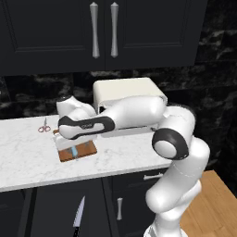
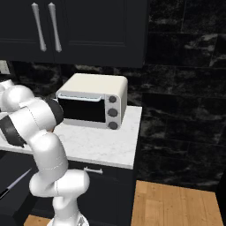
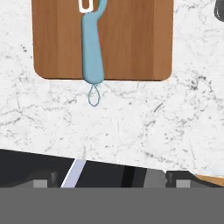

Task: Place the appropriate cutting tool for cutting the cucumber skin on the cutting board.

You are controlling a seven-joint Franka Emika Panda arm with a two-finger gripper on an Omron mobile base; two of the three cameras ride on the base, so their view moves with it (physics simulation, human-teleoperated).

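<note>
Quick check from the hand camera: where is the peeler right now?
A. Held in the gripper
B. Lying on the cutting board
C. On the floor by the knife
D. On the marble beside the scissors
B: the peeler lies flat on the cutting board, its handle end and loop reaching just past the board's edge over the marble counter.

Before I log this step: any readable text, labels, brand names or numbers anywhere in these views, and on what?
None: no words, numbers or brand marks can be read.
Toaster oven: its three knobs carry no legible markings.
Peeler and cutting board: plain surfaces, no print.
Scissors, the knife and cabinet doors: no lettering visible.
</note>
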